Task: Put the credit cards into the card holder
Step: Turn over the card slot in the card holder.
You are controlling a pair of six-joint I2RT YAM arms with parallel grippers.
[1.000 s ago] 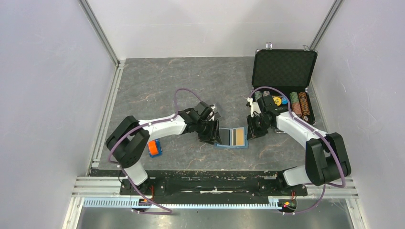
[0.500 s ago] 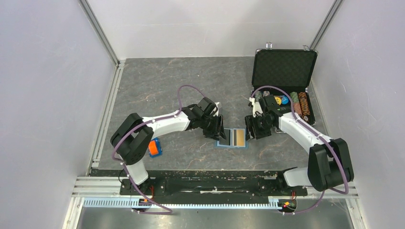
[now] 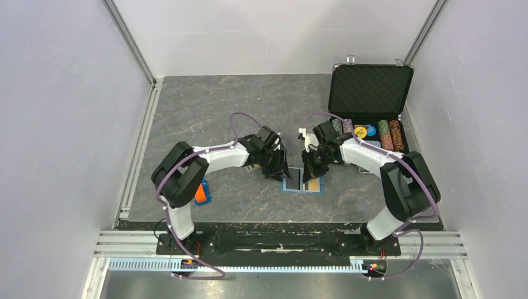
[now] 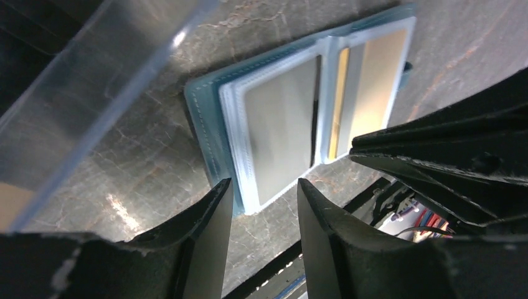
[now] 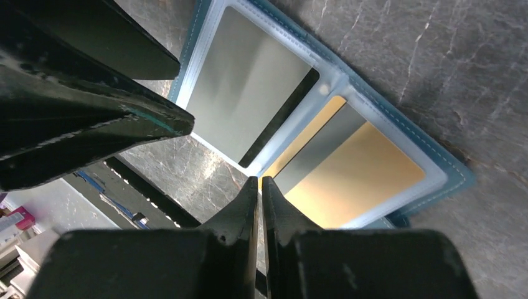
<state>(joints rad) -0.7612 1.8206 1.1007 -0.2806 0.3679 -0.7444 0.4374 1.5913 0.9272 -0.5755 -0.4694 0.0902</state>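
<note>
**Card holder** [image 4: 202, 118]: teal, lies opened flat on the grey table [image 3: 205, 112], near the middle towards the near edge, between the two grippers. Clear inner pockets face up.

**Dark card** [image 5: 249, 81]: sits in the left pocket. Its face is glossy and reflects grey, with a black edge showing at the fold.

**Orange card** [image 5: 367, 180]: sits in the right pocket.

**Left gripper** [image 4: 263, 187]: over the holder's left edge. Fingers are parted with nothing between them.

**Right gripper** [image 5: 259, 182]: over the holder's centre fold. Fingers are pressed together, and no object shows between them.

**Clear plastic tray** [image 4: 93, 87]: just beside the left gripper, outside its fingers.

**Black chip case** [image 3: 372, 87]: far right, with its lid raised and chip rows inside.

**Orange-and-blue block** [image 3: 200, 193]: near left, beside the left arm.
</note>
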